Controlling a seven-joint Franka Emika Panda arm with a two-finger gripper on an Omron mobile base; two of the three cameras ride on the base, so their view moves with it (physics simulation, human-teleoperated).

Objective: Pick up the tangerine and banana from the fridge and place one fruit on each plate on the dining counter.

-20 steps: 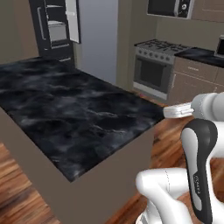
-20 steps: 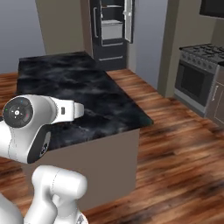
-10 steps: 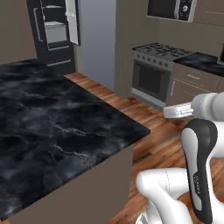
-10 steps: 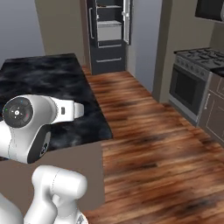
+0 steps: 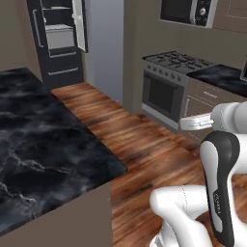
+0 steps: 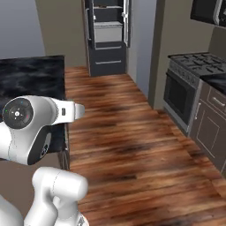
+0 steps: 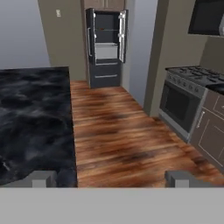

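Observation:
The fridge (image 5: 60,43) (image 6: 108,39) (image 7: 106,48) stands black at the far end of the room. Its upper doors are open on light grey shelves and a drawer. From this distance I cannot make out the tangerine or the banana inside. The dining counter (image 5: 43,144) (image 6: 31,77) (image 7: 30,113) with its glossy black marbled top runs along my left, and the part in view is bare. The plates are out of view. My gripper (image 7: 113,179) is open, its two dark fingertips (image 7: 43,178) wide apart with nothing between them, pointing down the aisle towards the fridge.
A wooden floor aisle (image 7: 118,131) leads from me to the fridge. On the right stand a steel stove with oven (image 5: 169,87) (image 6: 185,88) (image 7: 183,100) and brown cabinets (image 6: 212,119). A microwave (image 5: 185,12) hangs above the stove.
The whole picture has shifted, so the base has moved: the counter has slid off to the left, and the aisle and stove now fill the middle. The gripper has stayed open.

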